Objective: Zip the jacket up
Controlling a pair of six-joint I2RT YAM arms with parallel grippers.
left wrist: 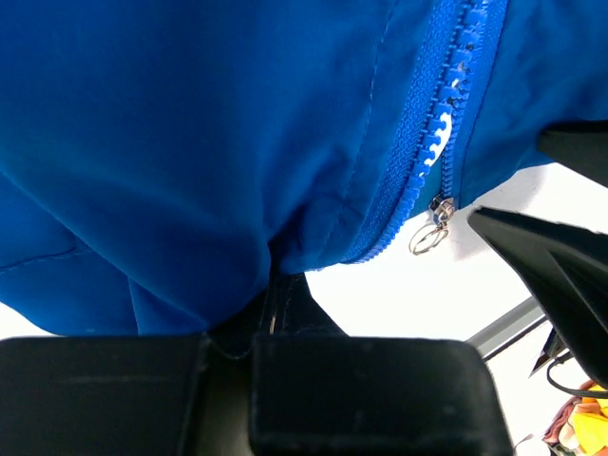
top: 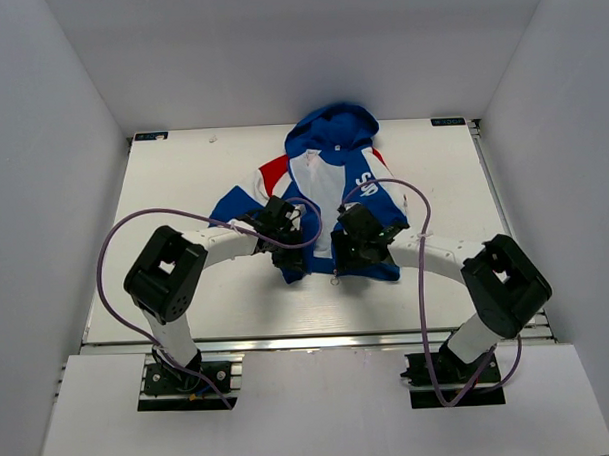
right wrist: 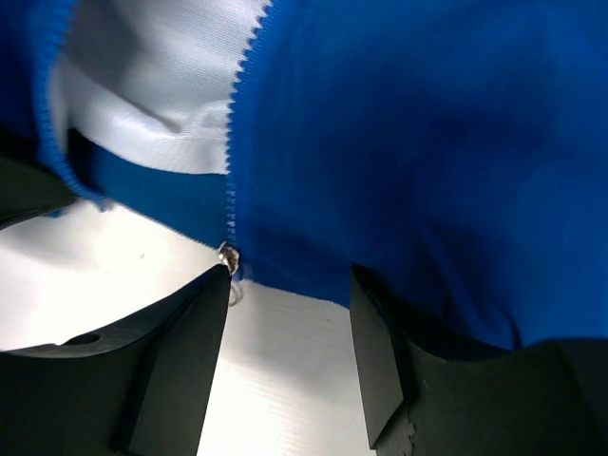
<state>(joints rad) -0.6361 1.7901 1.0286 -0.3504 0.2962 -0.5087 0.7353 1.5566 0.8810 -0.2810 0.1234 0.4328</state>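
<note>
The jacket (top: 328, 172) lies flat on the table, hood at the far end, its front open and the white lining (right wrist: 161, 85) showing. My left gripper (top: 291, 260) is shut on the blue hem (left wrist: 237, 256) of the left front panel, beside the zip teeth (left wrist: 446, 104). The metal zip slider (left wrist: 440, 207) with its ring pull (left wrist: 427, 239) hangs at the bottom of the zip. My right gripper (right wrist: 290, 275) is open at the hem of the right panel. The tip of its left finger (right wrist: 190, 323) touches the slider (right wrist: 228, 255), and the hem edge and the ring pull lie between the fingers.
The white table (top: 187, 292) shows bare surface in front of the hem. Purple cables (top: 421, 274) loop over both arms. White enclosure walls (top: 52, 147) stand on the left, right and back. The right gripper's dark fingers (left wrist: 551, 256) sit close beside the left gripper.
</note>
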